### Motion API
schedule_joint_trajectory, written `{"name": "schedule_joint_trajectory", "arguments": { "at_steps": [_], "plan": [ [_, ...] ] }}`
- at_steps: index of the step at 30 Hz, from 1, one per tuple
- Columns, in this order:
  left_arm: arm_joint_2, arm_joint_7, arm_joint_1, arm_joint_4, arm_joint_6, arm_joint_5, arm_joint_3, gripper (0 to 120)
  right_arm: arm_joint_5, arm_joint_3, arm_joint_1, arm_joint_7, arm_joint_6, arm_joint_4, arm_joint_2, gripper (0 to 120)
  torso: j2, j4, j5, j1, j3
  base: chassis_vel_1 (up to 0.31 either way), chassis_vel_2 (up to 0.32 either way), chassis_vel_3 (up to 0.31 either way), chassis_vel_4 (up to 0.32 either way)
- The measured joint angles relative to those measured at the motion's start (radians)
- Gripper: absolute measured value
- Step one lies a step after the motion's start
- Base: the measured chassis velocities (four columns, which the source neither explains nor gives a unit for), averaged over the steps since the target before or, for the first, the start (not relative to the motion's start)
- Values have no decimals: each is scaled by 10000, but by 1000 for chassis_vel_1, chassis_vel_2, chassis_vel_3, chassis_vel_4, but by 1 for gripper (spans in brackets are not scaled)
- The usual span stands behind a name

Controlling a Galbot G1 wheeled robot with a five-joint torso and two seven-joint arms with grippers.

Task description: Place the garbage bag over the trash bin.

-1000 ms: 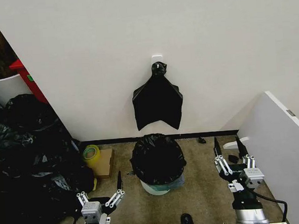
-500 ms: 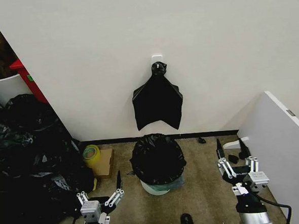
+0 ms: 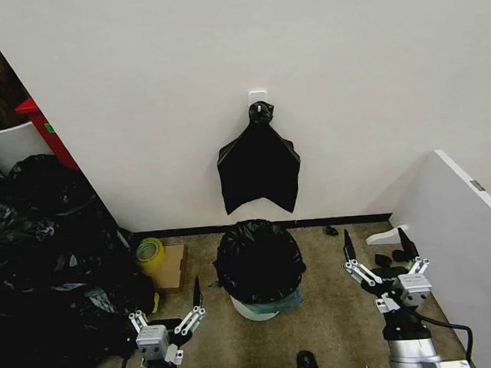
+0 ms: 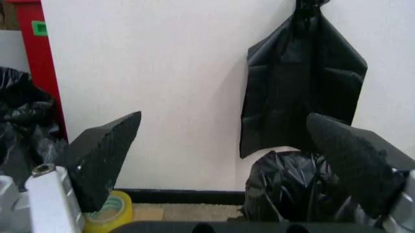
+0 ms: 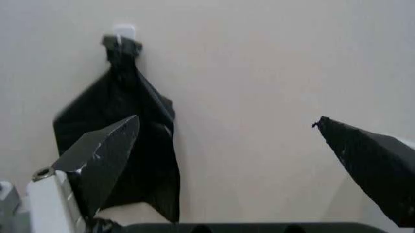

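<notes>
One bin, one bag fitted over it, two end effectors empty.

One bin (image 3: pixel 255 308) stands on the floor in front of the wall, its white body and pale greenish base showing below one bag (image 3: pixel 258 258), which covers its top and upper sides. One flat black bundle (image 3: pixel 259 168) hangs from a wall hook directly above. One tape roll (image 3: pixel 150 251) lies on a cardboard piece (image 3: pixel 174 267) left of the bin, beside a heap of sacks (image 3: pixel 42 271). The left end effector (image 3: pixel 167 315) sits low, left of and nearer than the bin, fingers spread wide, holding nothing. The right end effector (image 3: pixel 382 260) sits right of the bin, well apart, fingers likewise wide open and empty. Neither touches the bag. No writing is legible.
</notes>
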Motion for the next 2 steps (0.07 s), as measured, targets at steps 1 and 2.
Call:
{"name": "schedule_joint_trajectory", "arguments": {
  "at_steps": [1, 2],
  "plan": [
    [0, 0, 0, 0, 0, 0, 0, 100, 0, 0, 0, 0, 0, 0, 0, 100, 0, 0, 0, 0, 0, 0, 0, 0, 0],
    [-11, 7, -6, -7, -10, 8, 11, 100, -3, -85, 10, 88, -69, -40, -10, 100, 0, 0, 0, 0, 0, 0, 0, 0, 0]
  ]
}}
